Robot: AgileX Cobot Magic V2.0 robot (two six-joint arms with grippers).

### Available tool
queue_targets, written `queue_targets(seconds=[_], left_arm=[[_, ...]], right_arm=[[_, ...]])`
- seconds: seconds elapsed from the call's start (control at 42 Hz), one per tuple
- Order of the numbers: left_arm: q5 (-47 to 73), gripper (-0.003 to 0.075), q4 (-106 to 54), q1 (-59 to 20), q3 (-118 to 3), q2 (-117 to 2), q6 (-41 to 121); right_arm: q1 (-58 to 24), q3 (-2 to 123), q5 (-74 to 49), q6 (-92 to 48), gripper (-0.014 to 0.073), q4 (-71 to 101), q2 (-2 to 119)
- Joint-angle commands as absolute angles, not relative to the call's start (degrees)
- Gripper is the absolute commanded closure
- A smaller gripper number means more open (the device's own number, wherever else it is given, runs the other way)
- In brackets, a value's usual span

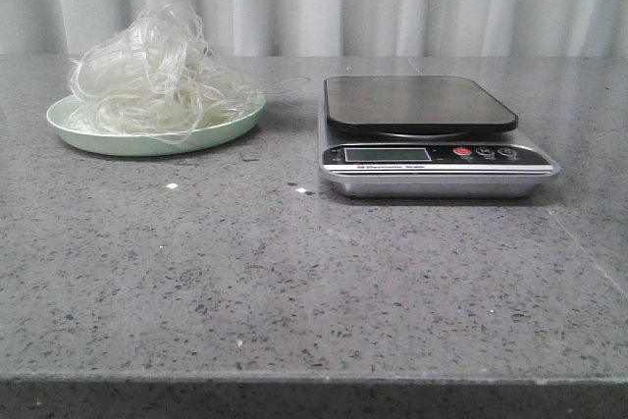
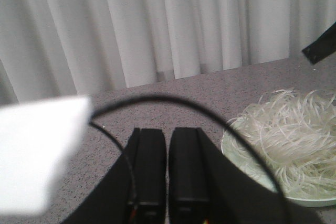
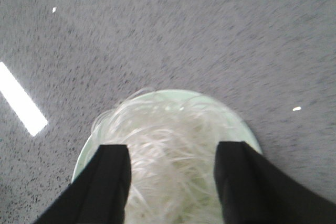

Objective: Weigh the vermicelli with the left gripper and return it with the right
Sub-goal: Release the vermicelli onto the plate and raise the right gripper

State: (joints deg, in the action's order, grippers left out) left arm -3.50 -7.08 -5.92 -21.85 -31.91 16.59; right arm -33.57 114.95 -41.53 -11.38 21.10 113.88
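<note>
While the vermicelli point(image 1: 147, 76) sits heaped on the pale green plate point(image 1: 211, 130) at the far left of the grey table point(image 1: 294, 282), the scale point(image 1: 432, 139) stands bare to its right — only a small gap from the plate.

In the left wrist view, the left gripper point(image 2: 167, 156) is clenched on nothing, its fingers point(image 2: 149, 166) pressed together, the noodles beside it.

In the right wrist view, the right gripper point(image 3: 170, 177) hangs directly over the tangle — its fingers point(image 3: 107, 182) spread wide and holding nothing.
</note>
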Motion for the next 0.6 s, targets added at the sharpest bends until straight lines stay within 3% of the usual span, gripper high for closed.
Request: queue_targets(seconds=[0.0, 0.167, 0.571], left_arm=[[-7.9, 0.0583, -7.4, -6.3, -23.4, -32.0, 16.6], [-7.9, 0.0583, -7.4, -6.3, -23.4, -32.0, 16.6], [-7.9, 0.0583, -9.4, -6.3, -23.4, -32.0, 16.6]], right_arm=[[-30.8, 117.2, -39.8, -11.6, 0.0227, 22.1, 107.4], [-24.6, 117.2, -44.2, -11.6, 0.0447, 21.1, 103.8], [-9.6, 117.1, -51.8, -11.6, 0.0441, 14.3, 97.7]])
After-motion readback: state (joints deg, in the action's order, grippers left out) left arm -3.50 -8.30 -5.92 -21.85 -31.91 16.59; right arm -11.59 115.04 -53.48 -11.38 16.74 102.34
